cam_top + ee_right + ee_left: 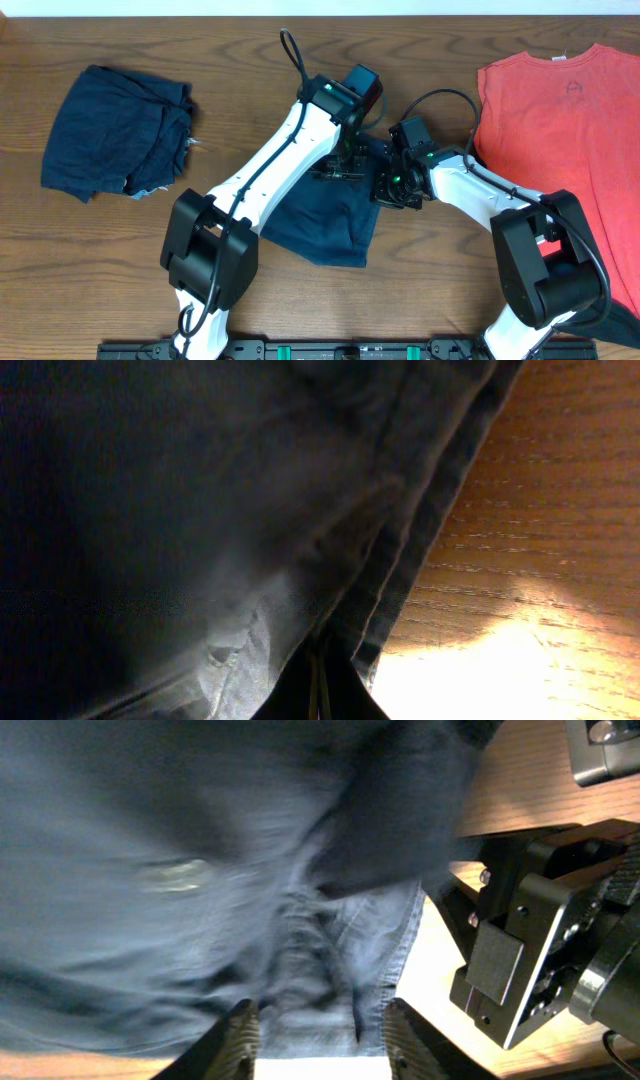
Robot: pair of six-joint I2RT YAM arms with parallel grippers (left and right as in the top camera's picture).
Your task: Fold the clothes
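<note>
Navy shorts (325,222) lie in the middle of the table, partly under both grippers. My left gripper (345,165) is over their far edge. In the left wrist view its fingers (240,1038) stand apart, so the left gripper (322,1040) is open, with the seamed cloth (200,870) lying just ahead of the gap. My right gripper (385,188) sits at the shorts' right edge. In the right wrist view its tips (320,685) are pressed together at the hem of the shorts (150,510). A coral-red T-shirt (565,130) lies flat at the far right.
A pile of folded navy shorts (115,135) sits at the left of the wooden table (90,270). The right gripper's black body (530,950) is close beside the left gripper. The two arms meet over the table's centre.
</note>
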